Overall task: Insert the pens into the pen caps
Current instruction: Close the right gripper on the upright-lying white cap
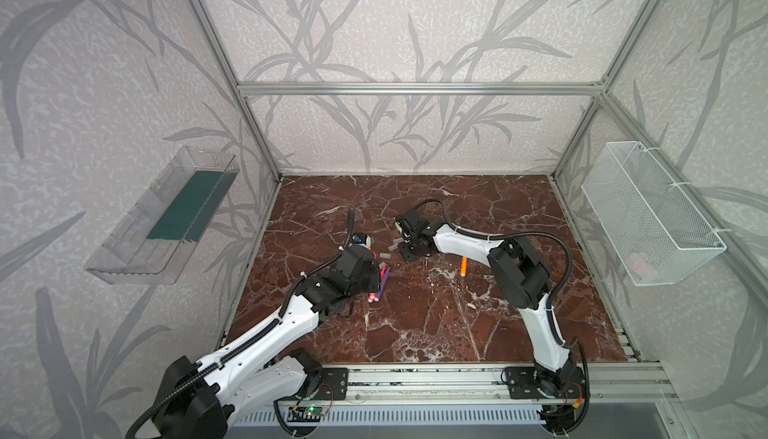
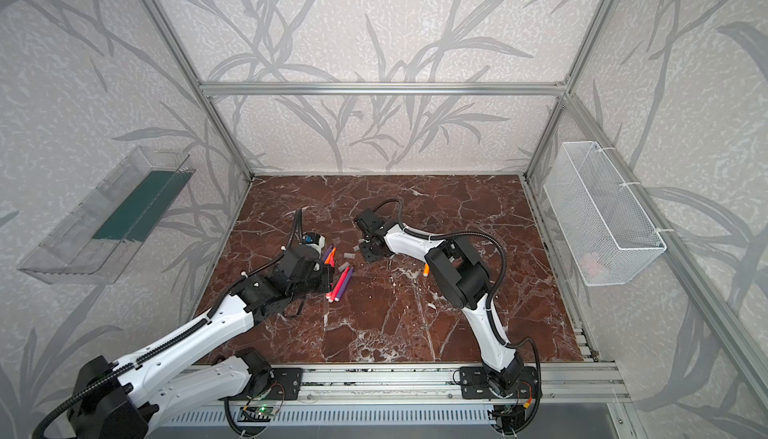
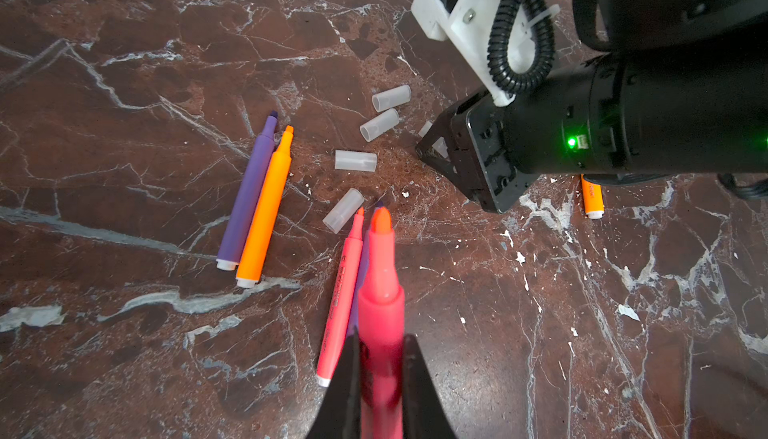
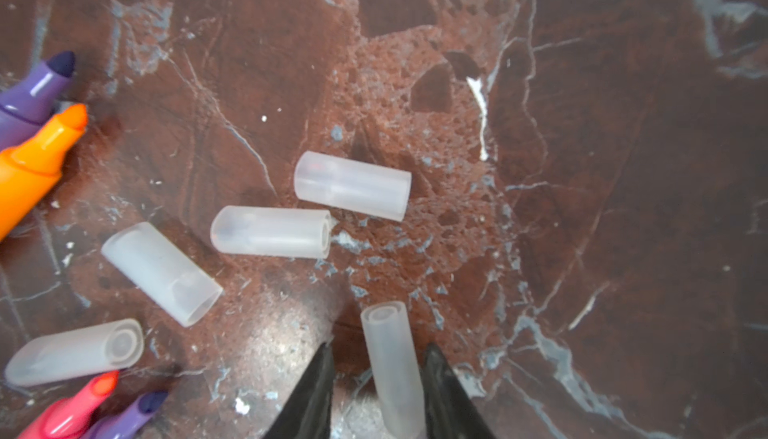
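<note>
Bright, even, diffuse light falls from above, and the pale walls (image 1: 374,21) look slightly washed out. Shadows on the worktop (image 1: 415,312) are soft, darkest under the left arm (image 1: 291,324). Both top views are sharp but wide-angle, so the frame posts (image 1: 216,42) lean outward toward the edges. In the left wrist view the pink pen (image 3: 380,291) nearest the lens blurs, and a green LED (image 3: 572,142) flares. The right wrist view is soft throughout. A dull glare patch lies on the worktop there, the cap (image 4: 392,358) smears at its near end, and the orange pen (image 4: 33,158) is hazy.

A clear bin (image 1: 137,225) and wire basket (image 1: 648,216) flank the marble tabletop (image 1: 415,333)
</note>
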Motion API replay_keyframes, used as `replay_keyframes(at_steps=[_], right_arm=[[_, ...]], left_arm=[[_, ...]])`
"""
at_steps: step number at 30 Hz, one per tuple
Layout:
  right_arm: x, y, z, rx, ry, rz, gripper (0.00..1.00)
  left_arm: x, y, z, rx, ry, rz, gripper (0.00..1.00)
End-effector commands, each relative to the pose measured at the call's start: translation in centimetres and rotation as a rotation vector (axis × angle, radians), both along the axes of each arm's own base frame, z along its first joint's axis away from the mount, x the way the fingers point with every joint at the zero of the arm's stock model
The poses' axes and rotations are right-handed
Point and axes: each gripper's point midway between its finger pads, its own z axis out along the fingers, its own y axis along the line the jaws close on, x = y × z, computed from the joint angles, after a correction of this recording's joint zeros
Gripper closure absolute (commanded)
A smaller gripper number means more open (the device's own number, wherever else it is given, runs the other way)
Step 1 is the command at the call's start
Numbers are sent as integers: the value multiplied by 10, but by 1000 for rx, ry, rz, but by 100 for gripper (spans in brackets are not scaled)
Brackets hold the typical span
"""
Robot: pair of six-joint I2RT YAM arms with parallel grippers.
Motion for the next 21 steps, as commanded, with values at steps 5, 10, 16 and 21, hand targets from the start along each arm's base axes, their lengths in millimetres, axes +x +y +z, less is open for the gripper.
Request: replay_keyframes(at_steps=[5,10,16,21], right_arm=[[-4,-8,-13,-67,29,-17,75],[-4,-9,-17,-79,32,-19,84],[-3,-7,-18,-76,37,-23,73],[3,-5,-20,-101,45,-31,67]], left_arm=[[0,3,5,-5,-21,6,100],[1,1,7,-11,-23,3,100],[1,0,6,-13,-18,-3,100],[0,1,7,-15,-22,-2,100]])
